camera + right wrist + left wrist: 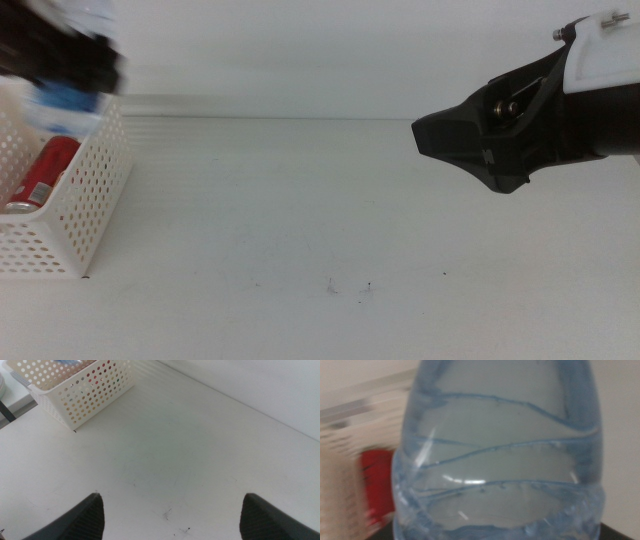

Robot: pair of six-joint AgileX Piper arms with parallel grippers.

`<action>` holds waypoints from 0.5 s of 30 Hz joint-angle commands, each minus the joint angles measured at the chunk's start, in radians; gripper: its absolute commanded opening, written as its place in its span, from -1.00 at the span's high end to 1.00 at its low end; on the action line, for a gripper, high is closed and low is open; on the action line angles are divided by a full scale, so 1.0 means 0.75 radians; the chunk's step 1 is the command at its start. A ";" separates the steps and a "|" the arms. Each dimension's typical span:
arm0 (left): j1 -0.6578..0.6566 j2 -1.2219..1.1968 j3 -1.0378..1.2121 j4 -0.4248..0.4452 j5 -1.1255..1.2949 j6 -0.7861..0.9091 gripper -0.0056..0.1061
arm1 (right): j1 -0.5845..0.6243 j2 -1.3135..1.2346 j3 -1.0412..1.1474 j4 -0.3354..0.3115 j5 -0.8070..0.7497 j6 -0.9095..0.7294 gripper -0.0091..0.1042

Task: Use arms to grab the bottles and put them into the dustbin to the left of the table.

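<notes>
My left gripper (60,55) grips the clear water bottle (500,455) above the white dustbin (85,215) at nine o'clock on the desk (300,220), where the red can (42,175) lies inside. My right gripper (172,517) hovers at three o'clock, jaws spread wide and empty, over plain white desk with a few dark specks (350,288) and a pale wall (300,50) behind.
</notes>
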 commanded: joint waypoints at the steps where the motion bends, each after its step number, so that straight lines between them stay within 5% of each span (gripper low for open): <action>1: 0.137 0.036 -0.169 -0.044 0.156 0.088 0.82 | 0.006 -0.009 -0.011 -0.006 -0.012 -0.011 -0.68; 8: 0.391 0.207 -0.391 -0.104 0.358 0.207 0.82 | 0.006 -0.009 -0.011 -0.006 -0.012 -0.011 -0.68; 15: 0.442 0.359 -0.391 -0.081 0.325 0.248 0.82 | 0.006 -0.009 -0.011 -0.006 -0.012 -0.011 -0.68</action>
